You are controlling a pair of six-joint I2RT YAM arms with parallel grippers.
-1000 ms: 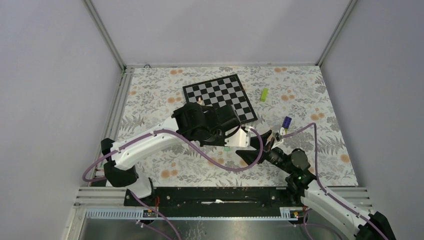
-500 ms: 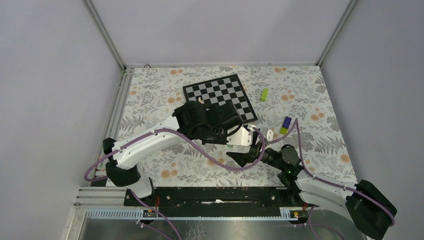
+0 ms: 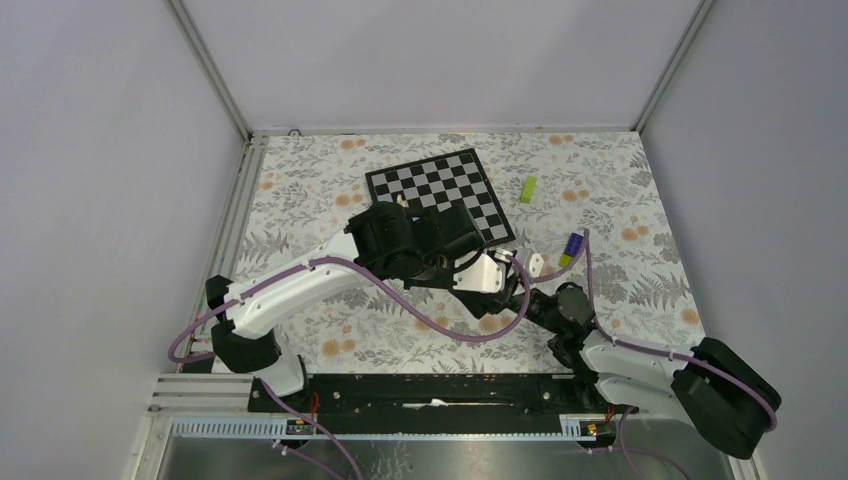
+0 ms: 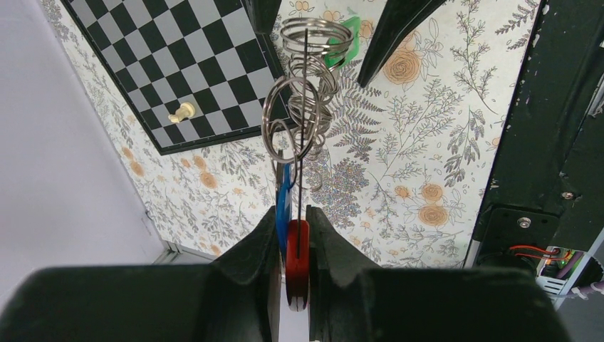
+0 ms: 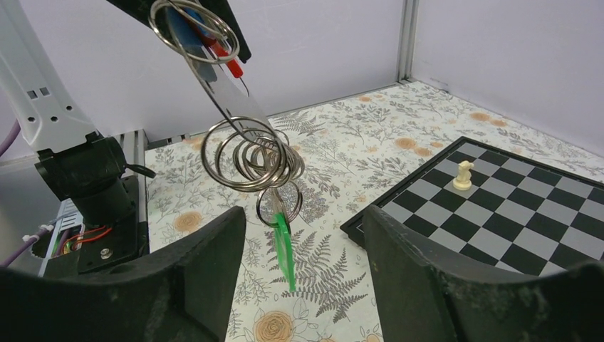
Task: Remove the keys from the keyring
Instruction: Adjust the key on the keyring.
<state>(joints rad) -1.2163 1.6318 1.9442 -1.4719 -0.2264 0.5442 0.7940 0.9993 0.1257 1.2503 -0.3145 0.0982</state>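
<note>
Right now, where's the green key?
Right wrist view, centre: the green key hangs lowest from the keyring, between the jaws of the open right gripper, above the table.

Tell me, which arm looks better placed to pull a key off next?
Right: the right gripper is open, straddling the hanging green key; the left gripper is shut on the red tag of the keyring, holding it up.

keyring [image 5: 265, 162]: glossy silvery metal | green key [image 5: 285, 249]: glossy translucent plastic | chessboard [image 5: 498, 206]: smooth, matt
</note>
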